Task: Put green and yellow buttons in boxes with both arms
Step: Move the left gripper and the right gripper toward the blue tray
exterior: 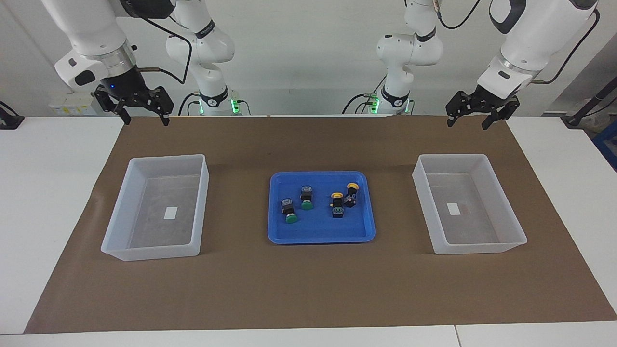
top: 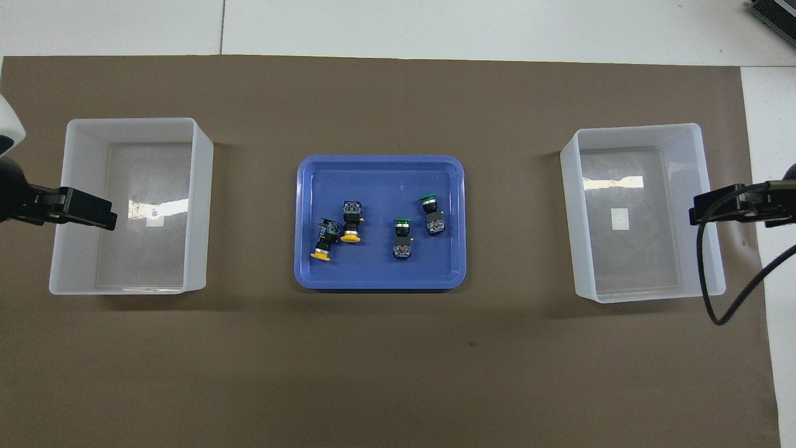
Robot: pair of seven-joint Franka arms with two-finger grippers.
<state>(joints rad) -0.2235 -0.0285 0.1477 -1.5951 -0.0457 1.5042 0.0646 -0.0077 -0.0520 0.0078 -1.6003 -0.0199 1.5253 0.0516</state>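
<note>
Showing the start state: all four buttons lie in the blue tray (exterior: pixel 321 235) at mid-table, none boxed yet. The two green buttons (exterior: pixel 290 211) (exterior: pixel 307 197) sit toward the right arm's end of the tray; the two yellow buttons (exterior: pixel 337 204) (exterior: pixel 351 194) sit toward the left arm's end, just beside each other (touching or not, cannot tell). One box (exterior: pixel 156 248) stands beside the tray toward the right arm's end, the other box (exterior: pixel 475 246) toward the left arm's end; both hold only a white label. The right gripper (exterior: pixel 143 114) and left gripper (exterior: pixel 468 118) hang raised, nearer the robots than the tray, fingers apart, holding nothing. Step in hand, by judgement: pre-grasp. Next move calls for each arm to swing in over the tray, drop onto the nearest button's black body w/o nudging its neighbour.
</note>
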